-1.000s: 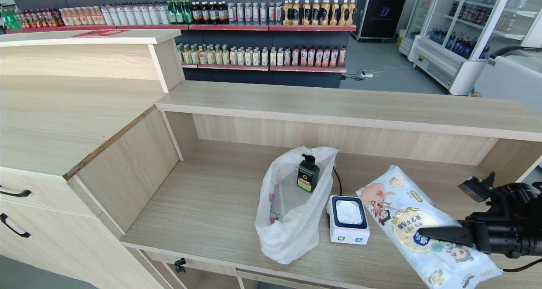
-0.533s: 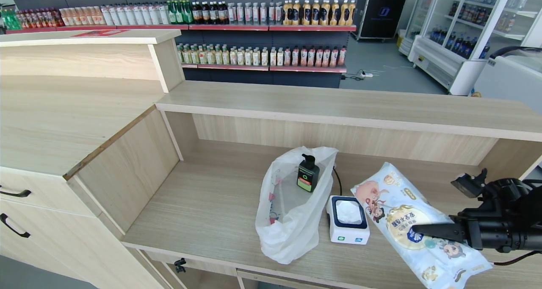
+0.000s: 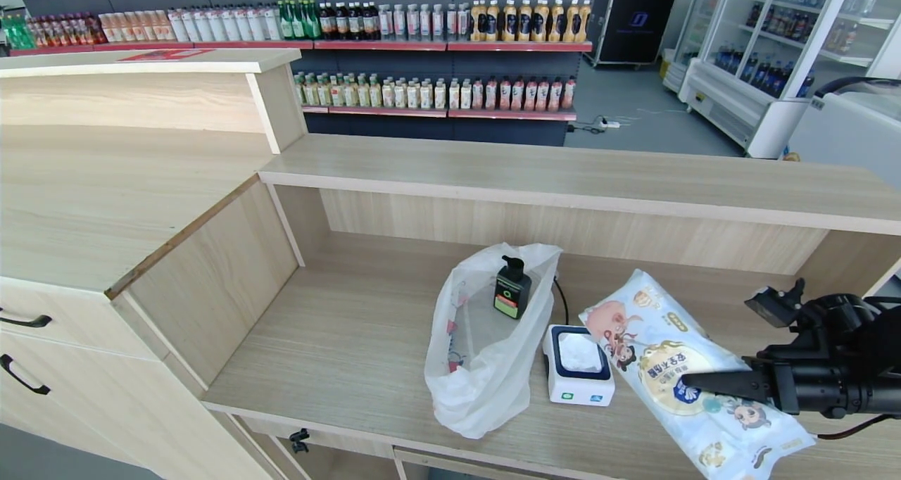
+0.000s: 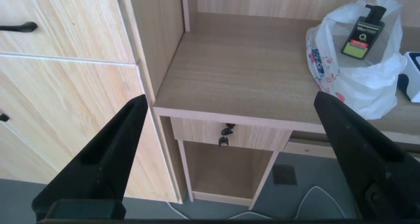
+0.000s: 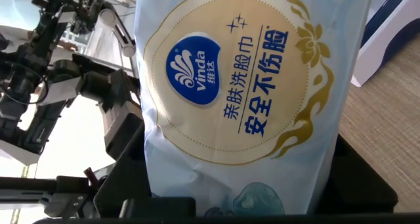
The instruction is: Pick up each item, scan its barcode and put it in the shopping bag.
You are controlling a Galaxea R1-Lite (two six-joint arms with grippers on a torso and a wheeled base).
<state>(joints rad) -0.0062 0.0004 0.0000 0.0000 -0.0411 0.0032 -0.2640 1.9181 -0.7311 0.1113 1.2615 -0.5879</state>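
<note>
One item is already sitting in the shopping bag (image 3: 486, 353). A dark pump bottle (image 3: 512, 290) is standing upright inside the white plastic, which is lying open on the worktop (image 3: 338, 353) just left of the scanner (image 3: 577, 364). As I judge it, that part of the job is done.

The second item, a soft pack of tissues (image 3: 676, 367), is being dealt with at this moment. The right gripper (image 3: 697, 383) is holding it up off the worktop. Its fingers (image 3: 718, 385) are pinching the pack across the middle, one lying over the printed front and the other hidden underneath. The pack is hanging tilted, with its near end drooping toward the worktop's front edge. Its far end is reaching just beside the scanner's right rim, perhaps overlapping it a little, and it is not sitting squarely over the scan window. The printed front is facing up, and I cannot tell where the barcode is.

To my eye the scan is what is being set up. After it, the pack is going to need carrying across to the bag's mouth and letting go. The left gripper (image 4: 230, 99) is hanging well away, off the worktop's left front corner near the drawers (image 4: 59, 66), with its fingers spread wide and carrying nothing. As far as I can see, the pack is the one item left outside the bag.
</note>
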